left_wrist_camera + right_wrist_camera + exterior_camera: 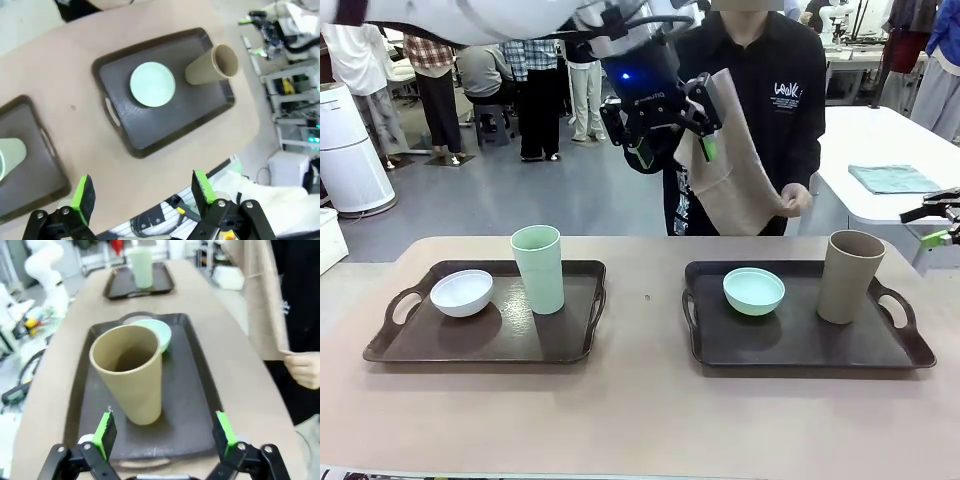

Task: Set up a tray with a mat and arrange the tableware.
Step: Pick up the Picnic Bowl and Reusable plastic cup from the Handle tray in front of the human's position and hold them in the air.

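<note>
A tan table (pixel 640 420) carries a left tray (pixel 420 345) and a right tray (pixel 790 350). A person's hand (pixel 798 200) holds a beige mat (pixel 740 170) up beyond the far edge. The left gripper (pixel 674 150) hangs high beside the mat, fingers spread and empty. The right gripper (pixel 165 432) is also spread and empty, and faces the taupe cup (pixel 850 277). That cup and the mint bowl (pixel 753 290) stand on the right tray. The mint cup (pixel 538 268) and white bowl (pixel 461 292) stand on the left tray.

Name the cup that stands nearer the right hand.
The taupe brown cup, directly in front of the right hand; the mint green cup stands on the other tray, farther off.
</note>
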Controlling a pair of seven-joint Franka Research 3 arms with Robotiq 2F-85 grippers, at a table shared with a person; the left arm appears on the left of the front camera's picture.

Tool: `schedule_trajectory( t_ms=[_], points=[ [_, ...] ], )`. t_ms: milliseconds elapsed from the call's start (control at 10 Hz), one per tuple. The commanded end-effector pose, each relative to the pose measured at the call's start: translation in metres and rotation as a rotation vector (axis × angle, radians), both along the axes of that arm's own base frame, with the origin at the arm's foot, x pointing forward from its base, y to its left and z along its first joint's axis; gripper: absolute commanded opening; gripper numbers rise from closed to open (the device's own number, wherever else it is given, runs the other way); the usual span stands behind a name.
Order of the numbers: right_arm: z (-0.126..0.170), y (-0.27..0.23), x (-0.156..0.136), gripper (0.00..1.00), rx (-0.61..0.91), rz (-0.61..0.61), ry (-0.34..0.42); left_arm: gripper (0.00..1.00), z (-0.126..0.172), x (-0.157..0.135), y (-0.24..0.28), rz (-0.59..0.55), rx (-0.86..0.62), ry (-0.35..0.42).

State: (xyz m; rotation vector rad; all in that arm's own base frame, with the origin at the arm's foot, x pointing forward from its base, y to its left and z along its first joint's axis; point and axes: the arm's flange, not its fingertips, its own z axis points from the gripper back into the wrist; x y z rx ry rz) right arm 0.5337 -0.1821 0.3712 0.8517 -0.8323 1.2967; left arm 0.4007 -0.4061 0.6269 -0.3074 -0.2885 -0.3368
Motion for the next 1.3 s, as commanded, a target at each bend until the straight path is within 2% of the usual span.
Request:
schedule_trajectory(
  t_ms=[0,200,300,400,500,700,800,1000,1200],
  points=[
    [-0.007,0.005,-0.007,1.00,-0.026,0.089,-0.027,1.00,0.009,0.022,-0.029,0.064,0.068,0.032],
    [-0.016,0.020,-0.014,1.00,-0.024,0.098,-0.017,1.00,-0.012,0.041,-0.045,0.083,0.100,0.052],
    [-0.021,0.028,-0.017,1.00,-0.019,0.078,-0.007,1.00,-0.027,0.049,-0.051,0.096,0.085,0.060],
    [-0.023,0.036,-0.019,1.00,-0.004,0.024,-0.005,1.00,-0.036,0.050,-0.055,0.063,0.054,0.051],
    [-0.017,0.016,-0.008,1.00,-0.011,0.091,0.004,1.00,-0.030,0.042,-0.035,0.069,0.081,0.052],
    [-0.017,0.016,-0.008,1.00,-0.011,0.091,0.004,1.00,-0.030,0.042,-0.035,0.069,0.081,0.052],
    [-0.021,0.019,-0.011,1.00,-0.007,0.078,0.008,1.00,-0.040,0.049,-0.045,0.063,0.075,0.061],
    [-0.037,0.041,-0.001,1.00,-0.006,0.140,0.018,1.00,-0.080,0.065,-0.074,0.218,0.229,0.090],
    [-0.053,0.049,0.009,1.00,0.040,0.176,0.036,1.00,-0.102,0.069,-0.103,0.246,0.268,0.071]
  ],
)
